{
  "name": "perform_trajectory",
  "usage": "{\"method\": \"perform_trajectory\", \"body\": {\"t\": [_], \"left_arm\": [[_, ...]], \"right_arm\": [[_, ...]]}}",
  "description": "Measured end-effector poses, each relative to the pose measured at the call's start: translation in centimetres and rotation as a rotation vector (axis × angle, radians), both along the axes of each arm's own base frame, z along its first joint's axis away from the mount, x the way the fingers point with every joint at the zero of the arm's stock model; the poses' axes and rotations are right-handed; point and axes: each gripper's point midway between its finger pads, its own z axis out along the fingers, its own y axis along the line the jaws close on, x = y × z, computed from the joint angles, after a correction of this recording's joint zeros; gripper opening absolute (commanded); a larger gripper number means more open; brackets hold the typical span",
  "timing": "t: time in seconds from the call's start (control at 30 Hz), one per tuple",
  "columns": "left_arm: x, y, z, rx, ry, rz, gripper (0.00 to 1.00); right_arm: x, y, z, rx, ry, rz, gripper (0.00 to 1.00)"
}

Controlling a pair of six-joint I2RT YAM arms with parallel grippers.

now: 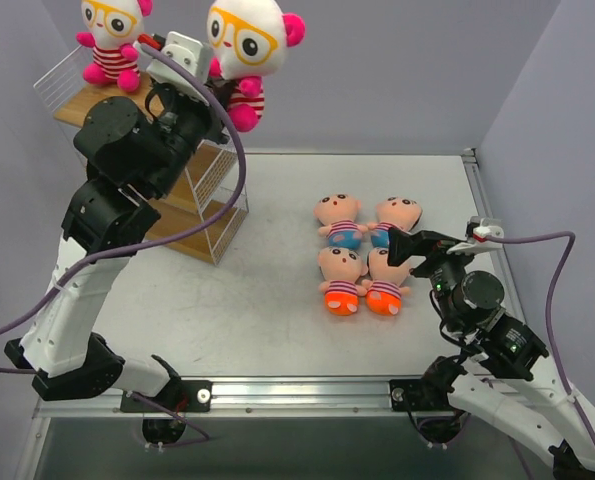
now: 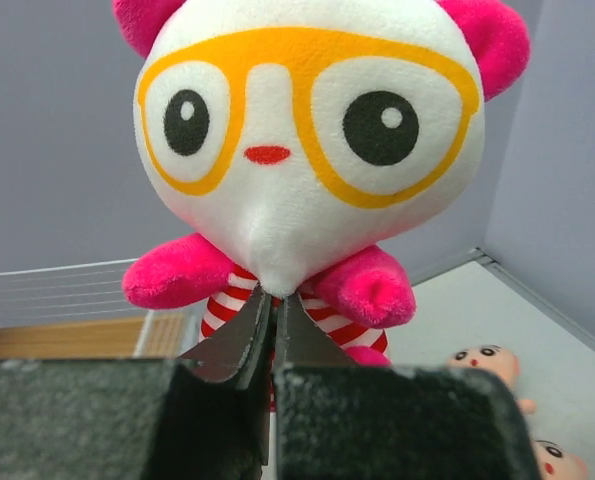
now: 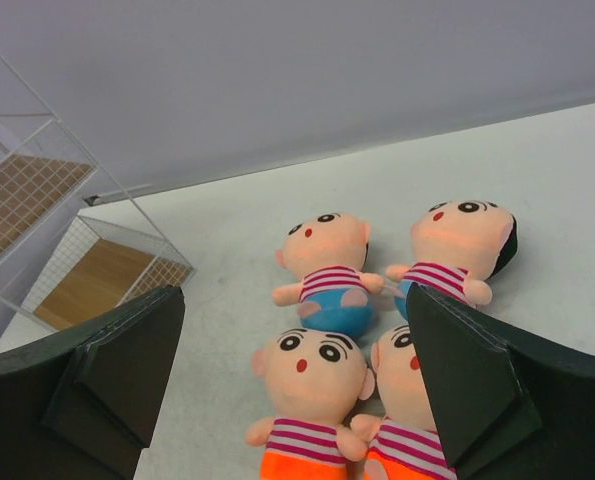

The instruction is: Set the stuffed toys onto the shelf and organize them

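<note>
Wire-mesh shelving in white, with pale wooden boards [image 1: 222, 200], stands beneath and to the left of the left claw [image 2: 274, 295]. On its top board, left of that claw, a seated white plush doll with yellow glasses and pink ears [image 1: 112, 40] is parked upright, facing the arms.

The left claw's fingers are pressed together, seemingly nipping the plush under the chin of a second white plush doll with yellow glasses [image 2: 297, 130]. A neck pinch like that would keep it hanging true. Its long axis is vertical, head up, face toward the claw.

Further right, on the pale grey table [image 1: 277, 330], four peach-skinned plush dolls in striped shirts [image 3: 327, 265] lie face up just ahead of the right claw [image 1: 402, 248], in two rows. Their heads point away from it. That claw's jaws gape wide and hold nothing, likely lining up on the nearest, orange-bottomed pair.
</note>
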Motion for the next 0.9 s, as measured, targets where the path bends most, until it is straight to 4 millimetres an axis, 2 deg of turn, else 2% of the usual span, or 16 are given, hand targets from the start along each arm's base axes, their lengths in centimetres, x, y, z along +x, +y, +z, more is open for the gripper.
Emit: {"method": "perform_trajectory", "body": {"t": [0.3, 0.43, 0.5, 0.63, 0.9], "left_arm": [[5.3, 10.0, 1.1, 0.014, -0.051, 0.210, 0.02], [7.5, 13.6, 1.7, -0.032, -0.075, 0.247, 0.02], [8.4, 14.2, 1.7, -0.049, -0.085, 0.238, 0.02], [10.4, 14.1, 0.8, -0.063, -0.089, 0.181, 0.02], [14.8, 15.1, -3.0, -0.083, -0.059, 0.130, 0.02]], "right_arm": [[0.3, 1.6, -0.9, -0.064, 0.021, 0.067, 1.00], [0.4, 1.9, -1.0, -0.080, 0.021, 0.085, 1.00], [0.3, 2.1, -1.1, -0.089, 0.020, 0.096, 1.00], [0.3, 2.6, -0.9, -0.093, 0.013, 0.125, 1.00], [0.6, 4.1, -1.3, -0.115, 0.015, 0.181, 1.00]]}}
